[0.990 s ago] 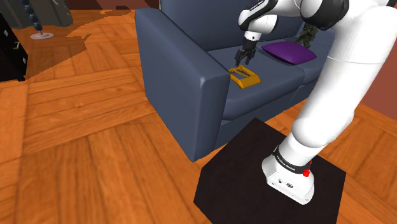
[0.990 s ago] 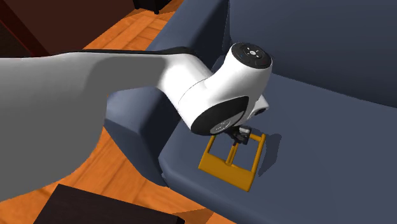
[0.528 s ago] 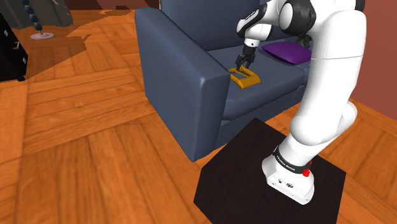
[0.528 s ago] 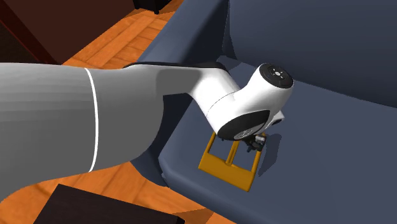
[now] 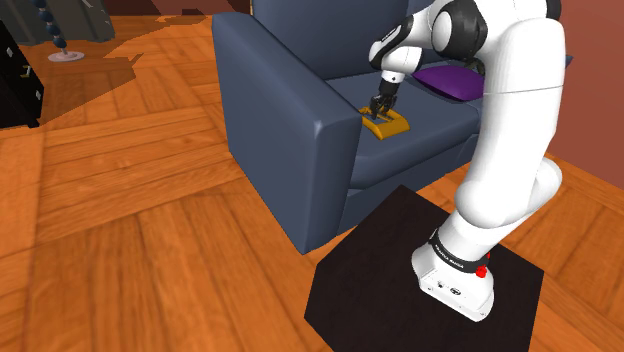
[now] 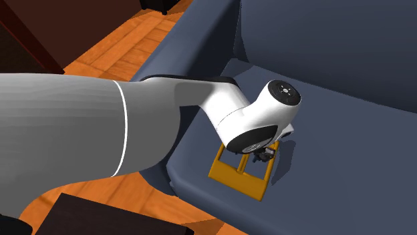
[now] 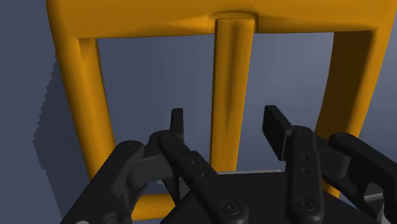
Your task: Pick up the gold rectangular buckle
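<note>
Black fingers [image 7: 280, 133] were seen spread apart and released, with nothing clasped. One finger was set on each side of the centre bar of the gold rectangular buckle [image 7: 229, 83]. Whether the bar was touched could not be told. The buckle was laid flat on the dark blue sofa [image 7: 153, 83], whose seat was seen through the buckle's two openings.

In the second exterior view, the white arm [image 6: 67, 133] was spread across the foreground from that view's left. Its wrist was lowered over the far half of the buckle [image 6: 240, 175], and the fingers [image 6: 262, 155] were tucked beneath it. The buckle was placed at the front of the sofa [image 6: 327, 153] seat, just beside the armrest.

In the shoulder view, the black stand [image 5: 380, 290] was nearest, at the lower right, on the wood floor [image 5: 120, 210]. The arm [image 5: 510, 130] was raised from it and bent over the sofa [image 5: 290, 110]. The fingers [image 5: 380, 103] were pointed down onto the buckle [image 5: 391, 125]. The buckle was near the seat's front edge, close to the armrest on that view's left. A purple cushion [image 5: 455, 80] was set farther back on the seat, apart from the buckle. A dark cabinet [image 5: 15, 85] was noted at the far left edge.
</note>
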You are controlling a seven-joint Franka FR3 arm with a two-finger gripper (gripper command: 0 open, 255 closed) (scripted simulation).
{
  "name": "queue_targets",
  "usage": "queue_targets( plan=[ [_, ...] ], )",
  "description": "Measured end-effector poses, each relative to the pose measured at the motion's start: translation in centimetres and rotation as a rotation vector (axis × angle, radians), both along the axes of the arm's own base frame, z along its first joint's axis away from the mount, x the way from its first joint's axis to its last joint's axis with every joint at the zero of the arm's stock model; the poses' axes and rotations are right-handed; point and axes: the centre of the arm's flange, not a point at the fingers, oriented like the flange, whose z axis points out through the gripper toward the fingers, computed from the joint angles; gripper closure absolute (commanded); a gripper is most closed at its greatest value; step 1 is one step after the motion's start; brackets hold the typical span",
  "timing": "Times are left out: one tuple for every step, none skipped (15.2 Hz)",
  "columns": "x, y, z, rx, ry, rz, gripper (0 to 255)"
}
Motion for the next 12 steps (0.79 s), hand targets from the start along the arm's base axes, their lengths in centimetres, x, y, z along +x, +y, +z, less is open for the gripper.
queue_targets(
  plan=[
    [0.0, 0.0, -0.1, 0.000, 0.000, 0.000, 255],
    [0.0, 0.0, -0.1, 0.000, 0.000, 0.000, 255],
    [0.0, 0.0, -0.1, 0.000, 0.000, 0.000, 255],
    [0.0, 0.0, -0.1, 0.000, -0.001, 0.000, 255],
    [0.0, 0.0, -0.1, -0.001, -0.001, 0.000, 255],
    [0.0, 0.0, -0.1, -0.001, -0.001, 0.000, 255],
    [0.0, 0.0, -0.1, -0.001, -0.001, 0.000, 255],
    [0.0, 0.0, -0.1, -0.001, -0.001, 0.000, 255],
    [0.0, 0.0, -0.1, -0.001, -0.001, 0.000, 255],
    [0.0, 0.0, 0.1, 0.000, 0.000, 0.000, 255],
    [0.0, 0.1, 0.5, 0.000, 0.000, 0.000, 255],
    [0.0, 0.0, 1.1, 0.000, 0.000, 0.000, 255]
  ],
)
